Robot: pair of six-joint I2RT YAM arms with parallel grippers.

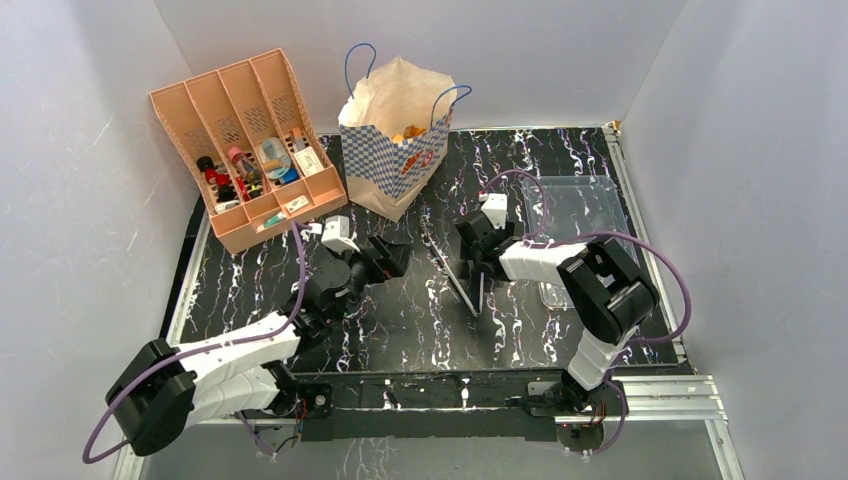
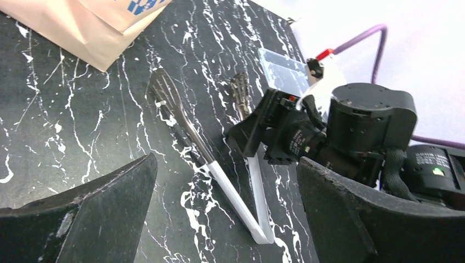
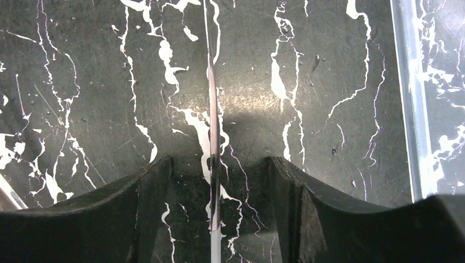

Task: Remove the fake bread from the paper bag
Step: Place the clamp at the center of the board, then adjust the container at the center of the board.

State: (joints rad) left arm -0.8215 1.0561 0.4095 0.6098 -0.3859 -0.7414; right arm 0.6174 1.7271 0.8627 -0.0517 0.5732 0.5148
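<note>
Your left fingers [image 2: 109, 208] are spread wide and hold nothing. They hang well above the black bench [image 1: 400, 320] with its white streaks, near the middle. Your right fingers [image 3: 109, 219] are apart too. One thin arm of the metal tongs [image 3: 213, 109] runs right between them, but neither finger touches it, so nothing is grasped.

The tongs lie flat on the bench in a V shape. Their white joined end points toward you and their two slotted tips point toward the back.

The fake bread [image 1: 411, 133] is inside the paper bag [image 1: 390, 150]. You can see only a few orange and tan bits at the bag's open mouth (too small to tell which bread is which). The bag stands upright at the back of the bench, well apart from both sets of fingers. Its blue cord handles stick up.

You can see a blue print on the bag in the left wrist view, but it is cut off at the edge and cannot be read. There is a small red mark on the checkered band, too small to read. The tiny white print on your right arm's black motor cannot be read either.

An orange slotted organiser [image 1: 250, 140] full of small things sits just left of the bag. A clear plastic tray [image 1: 590, 190] sits on the right side.
</note>
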